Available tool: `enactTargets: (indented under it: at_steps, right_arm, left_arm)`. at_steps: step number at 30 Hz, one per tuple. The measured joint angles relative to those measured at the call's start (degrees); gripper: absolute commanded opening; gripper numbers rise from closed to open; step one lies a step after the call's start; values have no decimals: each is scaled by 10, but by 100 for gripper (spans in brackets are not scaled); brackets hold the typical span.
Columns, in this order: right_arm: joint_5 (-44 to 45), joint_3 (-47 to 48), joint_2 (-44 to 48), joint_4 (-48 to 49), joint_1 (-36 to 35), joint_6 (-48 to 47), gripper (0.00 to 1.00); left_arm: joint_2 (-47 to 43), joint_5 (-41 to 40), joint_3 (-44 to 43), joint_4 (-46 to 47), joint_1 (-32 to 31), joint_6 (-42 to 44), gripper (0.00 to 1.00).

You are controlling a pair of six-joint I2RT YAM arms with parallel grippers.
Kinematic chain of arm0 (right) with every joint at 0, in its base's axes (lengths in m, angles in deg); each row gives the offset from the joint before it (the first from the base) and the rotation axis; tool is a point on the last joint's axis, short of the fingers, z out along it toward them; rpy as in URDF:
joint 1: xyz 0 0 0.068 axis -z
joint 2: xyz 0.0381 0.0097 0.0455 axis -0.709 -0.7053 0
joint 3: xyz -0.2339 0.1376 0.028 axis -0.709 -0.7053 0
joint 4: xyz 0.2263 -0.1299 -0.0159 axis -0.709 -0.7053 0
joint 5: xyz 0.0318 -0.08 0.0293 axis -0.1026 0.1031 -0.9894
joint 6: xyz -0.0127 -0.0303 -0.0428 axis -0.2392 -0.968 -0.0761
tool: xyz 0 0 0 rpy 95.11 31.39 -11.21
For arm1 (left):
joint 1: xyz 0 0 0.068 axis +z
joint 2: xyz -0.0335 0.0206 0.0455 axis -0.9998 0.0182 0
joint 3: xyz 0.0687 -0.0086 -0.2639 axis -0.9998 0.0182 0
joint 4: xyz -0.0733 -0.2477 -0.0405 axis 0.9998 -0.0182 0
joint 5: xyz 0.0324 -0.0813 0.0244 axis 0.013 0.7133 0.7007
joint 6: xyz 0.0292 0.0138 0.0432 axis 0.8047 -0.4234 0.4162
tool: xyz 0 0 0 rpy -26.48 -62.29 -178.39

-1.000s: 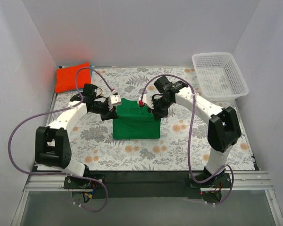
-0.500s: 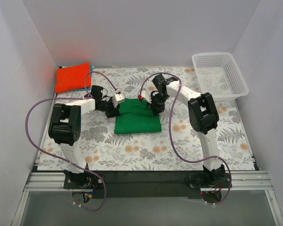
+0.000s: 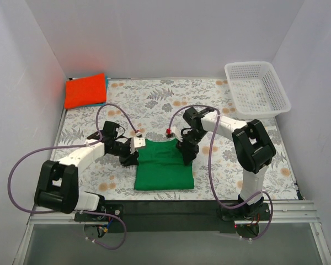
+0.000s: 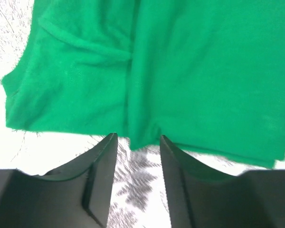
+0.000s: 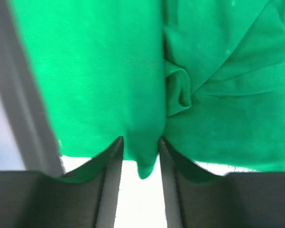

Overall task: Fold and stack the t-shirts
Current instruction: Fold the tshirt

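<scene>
The bright green t-shirt (image 3: 164,168) lies folded and flat on the flowered table, near the front. My left gripper (image 3: 137,144) is at the middle of its left edge and my right gripper (image 3: 183,148) at the middle of its right edge. In the left wrist view the green t-shirt (image 4: 180,71) has one fold of its edge just reaching the parted jaws of the left gripper (image 4: 137,137). The right wrist view shows a tongue of the green t-shirt (image 5: 109,71) hanging loose between the parted jaws of the right gripper (image 5: 141,139). The orange-red t-shirt (image 3: 85,90) lies folded at the back left.
A white mesh basket (image 3: 257,88) stands at the back right corner. A sliver of blue cloth (image 3: 106,83) shows beside the orange-red t-shirt. White walls enclose the table on three sides. Purple cables loop over both arms.
Both arms drew the green t-shirt toward the near edge and laid it down flat. Both grippers, shut on the cloth before, have now parted their jaws.
</scene>
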Motion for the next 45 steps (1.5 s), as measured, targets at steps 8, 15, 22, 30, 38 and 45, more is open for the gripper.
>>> enactTargets:
  at_steps: [8,15,22,30,38,45]
  right_arm:
    - [-120,99,15,-35,59,103,40]
    - [-235,248,-100,-21,78,183,25]
    - [-301,275,-217,21,63,285,21]
    - [-336,246,-222,131,37,390,17]
    - [-341,176,-222,201,33,453,17]
    - [-344,158,-222,239,22,478,16]
  left_arm:
    - [-105,24,-36,-64,-25,-22,49]
    - [-48,20,-81,7,-111,-103,53]
    - [44,17,-90,80,-158,-181,52]
    - [108,72,-88,178,-158,-280,49]
    - [152,105,-69,216,-158,-327,47]
    - [170,106,-69,247,-158,-363,48]
